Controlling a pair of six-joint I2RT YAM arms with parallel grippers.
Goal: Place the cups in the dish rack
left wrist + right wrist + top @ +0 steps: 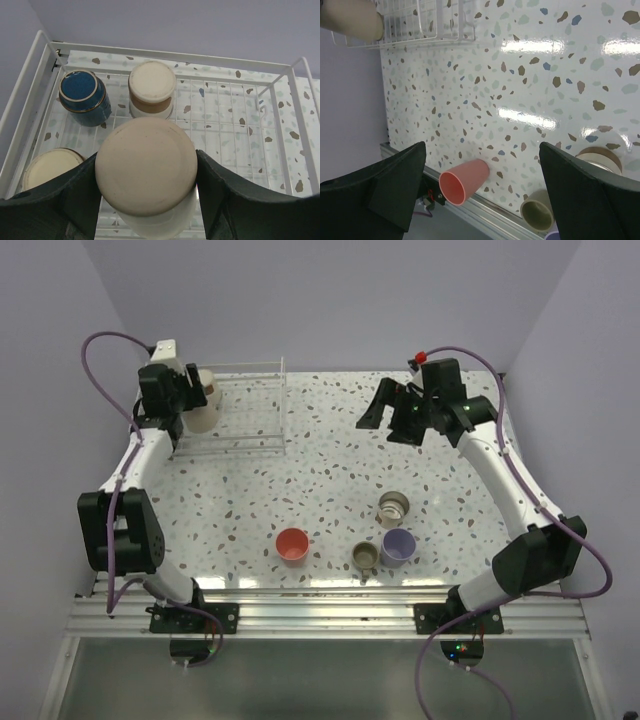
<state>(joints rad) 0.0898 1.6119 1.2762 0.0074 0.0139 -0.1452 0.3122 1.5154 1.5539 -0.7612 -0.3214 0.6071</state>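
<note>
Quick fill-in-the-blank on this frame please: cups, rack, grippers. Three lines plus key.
1. The left gripper holds a beige round cup over the white wire dish rack, which contains ____ other cups.
2. The speckled table carries ____ loose cups.
3. The right gripper is ____, holding nothing.

Missing words: three; four; open.

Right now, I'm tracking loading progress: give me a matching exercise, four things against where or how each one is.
1 red cup; 2 dark blue cup; 3 big beige cup; 4 right gripper.
A in the dish rack; B held by the left gripper; C open, empty; D on the table.
Pairs: 1-D, 2-A, 3-B, 4-C.
</note>
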